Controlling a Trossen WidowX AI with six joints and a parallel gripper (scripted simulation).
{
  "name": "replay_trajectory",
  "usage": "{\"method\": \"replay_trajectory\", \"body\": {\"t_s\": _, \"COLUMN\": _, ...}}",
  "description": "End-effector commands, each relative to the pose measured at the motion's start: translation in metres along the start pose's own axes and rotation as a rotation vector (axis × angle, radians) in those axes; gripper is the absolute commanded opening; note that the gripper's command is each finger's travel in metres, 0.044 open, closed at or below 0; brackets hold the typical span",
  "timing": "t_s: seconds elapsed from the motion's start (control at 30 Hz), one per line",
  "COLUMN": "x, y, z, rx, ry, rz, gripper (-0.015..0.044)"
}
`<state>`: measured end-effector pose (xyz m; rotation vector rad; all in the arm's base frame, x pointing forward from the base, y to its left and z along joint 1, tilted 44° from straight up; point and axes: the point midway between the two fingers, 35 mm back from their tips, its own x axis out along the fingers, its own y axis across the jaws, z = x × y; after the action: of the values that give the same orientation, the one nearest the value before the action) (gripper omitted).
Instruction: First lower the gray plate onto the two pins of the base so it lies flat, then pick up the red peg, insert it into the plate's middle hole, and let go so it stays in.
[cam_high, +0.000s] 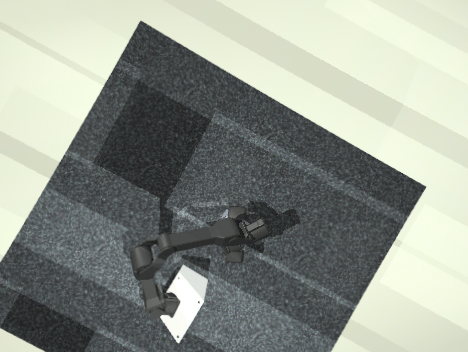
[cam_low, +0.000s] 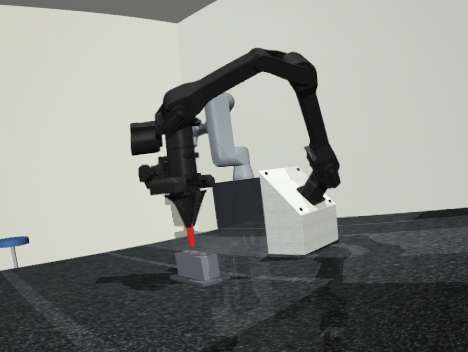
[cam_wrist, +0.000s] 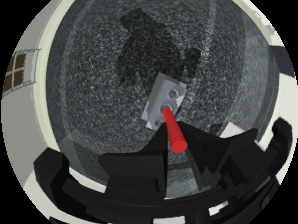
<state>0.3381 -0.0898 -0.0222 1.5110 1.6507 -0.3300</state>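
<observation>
Red peg (cam_low: 191, 236) clamped upright in end effector (cam_low: 189, 223), tip just above gray plate (cam_low: 197, 256) seated on base (cam_low: 200, 278)

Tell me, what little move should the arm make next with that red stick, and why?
Probably a slow, straight push downward. The black gripper is shut on the slim red peg, whose lower tip sits right at the top of the flat gray plate on its base, seemingly over the middle hole, not yet fully in.
</observation>
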Motion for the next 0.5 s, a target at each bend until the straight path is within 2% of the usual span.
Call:
{"method": "replay_trajectory", "body": {"t_s": 0.0, "x": 0.0001, "y": -0.0010, "z": 0.0000, "rx": -0.004, "ry": 0.000, "rz": -0.004, "gripper": 0.0000}}
{"method": "replay_trajectory", "body": {"t_s": 0.47, "x": 0.0000, "y": -0.0006, "z": 0.0000, "rx": 0.000, "ry": 0.000, "rz": 0.000, "gripper": 0.0000}}
